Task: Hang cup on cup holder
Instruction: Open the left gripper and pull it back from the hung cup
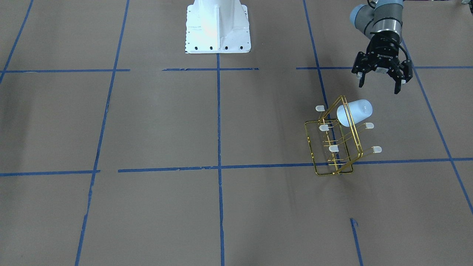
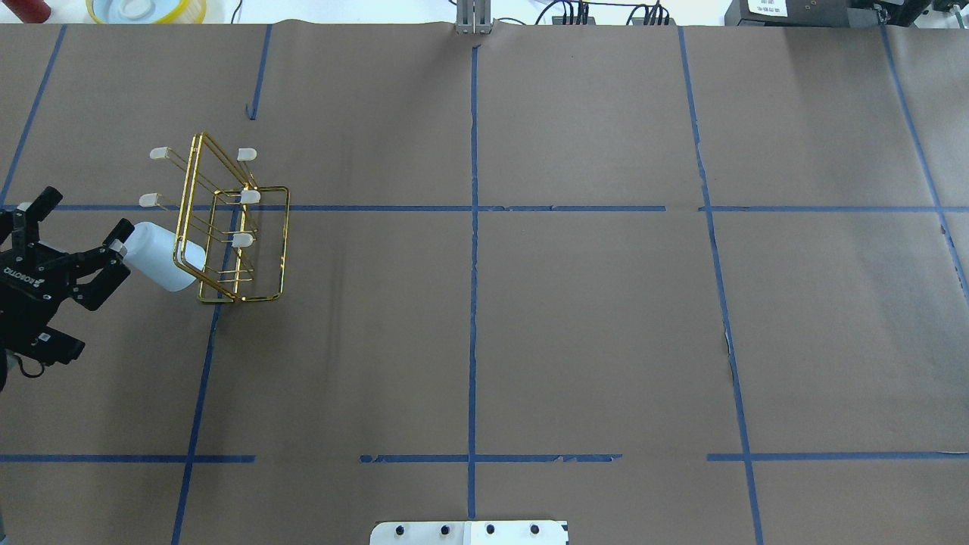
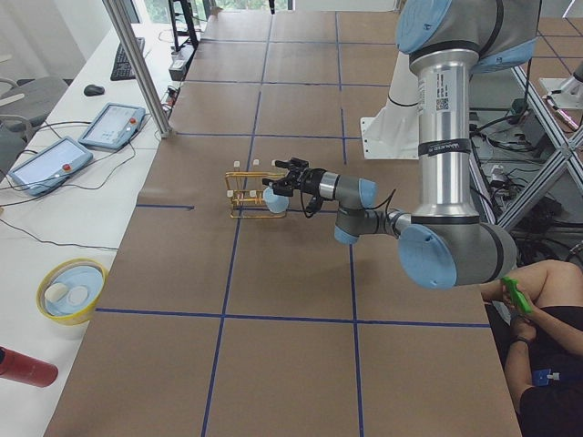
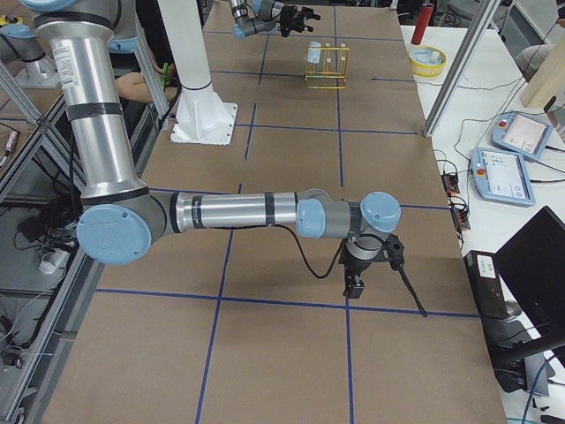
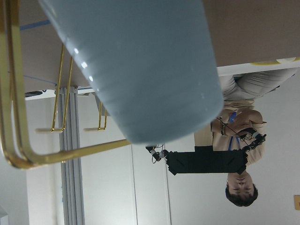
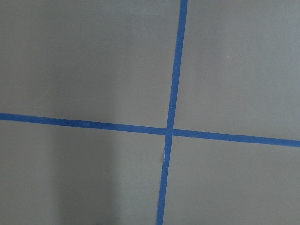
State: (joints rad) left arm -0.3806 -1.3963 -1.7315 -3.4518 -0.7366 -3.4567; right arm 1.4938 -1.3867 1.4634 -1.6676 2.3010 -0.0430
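**Table** (image 2: 606, 303): covered w/ brown paper and a blue tape grid. White robot base (image 1: 218, 26) stood at the centre of one long edge.

**Right arm** (image 4: 229, 212): stretched low and near-horizontal over the table, wrist bent downward.

**Left arm** (image 3: 446, 137): upper link upright, forearm reaching approx. level toward the rack, wrist horizontal.

**Cup holder** (image 1: 333, 147): gold wire rack, upright on its rectangular base, on the robot's left half of the table, astride a tape line. Five frosted white prong caps showed.

**Cup** (image 1: 354, 112): hung on the rack, on the side facing the left gripper, at the end nearest the robot. It was tilted, w/ mouth toward the frame and closed bottom outward. It was clear of the table. The prong inside was hidden.

**Left gripper** (image 1: 379, 85): fingers spread apart, holding nothing. It was just beside the cup's closed bottom and pointed at it. The front view showed a gap between fingertips and cup.

**Right gripper** (image 4: 352, 288): pointed straight down, well above the paper. It was seen from the side cam only, so spread or closed could not be told. The right wrist cam showed paper and a tape crossing.
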